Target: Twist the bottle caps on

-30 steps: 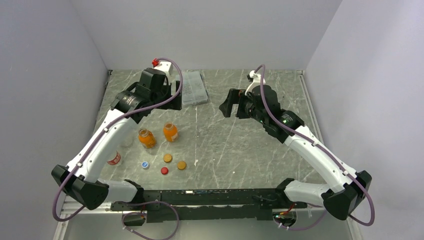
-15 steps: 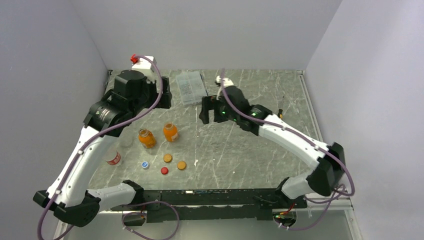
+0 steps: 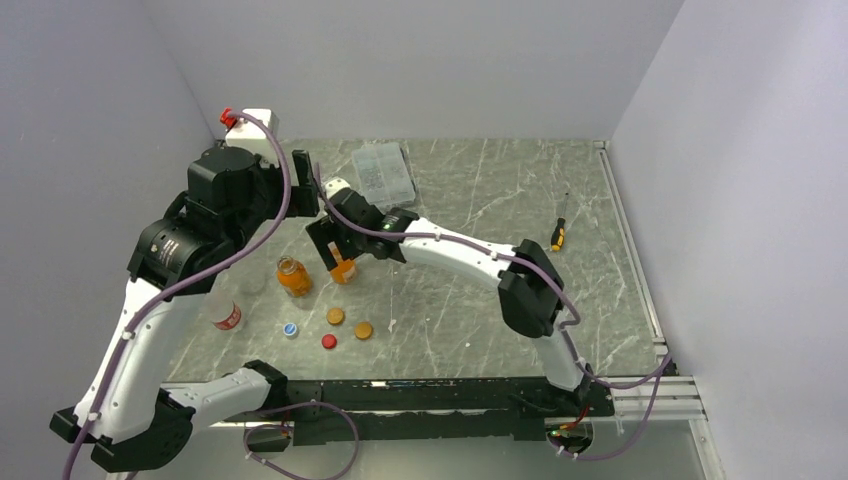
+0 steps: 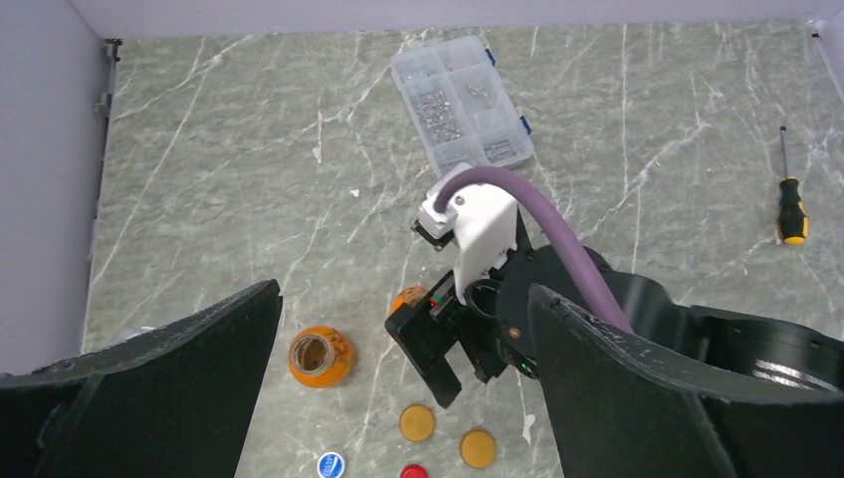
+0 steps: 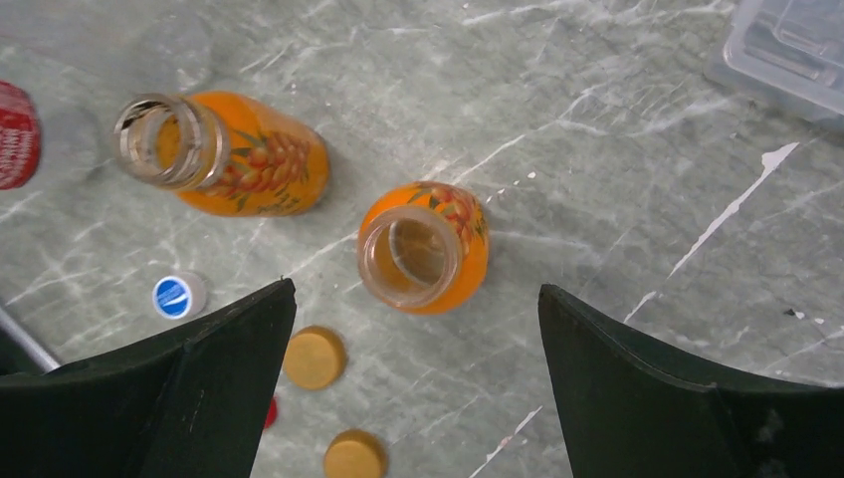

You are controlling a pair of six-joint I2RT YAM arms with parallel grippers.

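Top view, left of centre: left bottle (image 3: 293, 278) and right bottle (image 5: 428, 249) stand side by side; four caps (image 3: 335, 316) lie below them; labelled bottle (image 3: 228, 317) further left. Compartment box (image 3: 383, 174) upper centre; screwdriver (image 3: 559, 234) right.

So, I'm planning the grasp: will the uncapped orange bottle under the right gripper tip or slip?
The orange bottle looks squat and stands upright, so it probably won't tip easily. Its round, glossy wall may slip or spin in the right gripper. Uncapped, it could spill if filled; I cannot tell.
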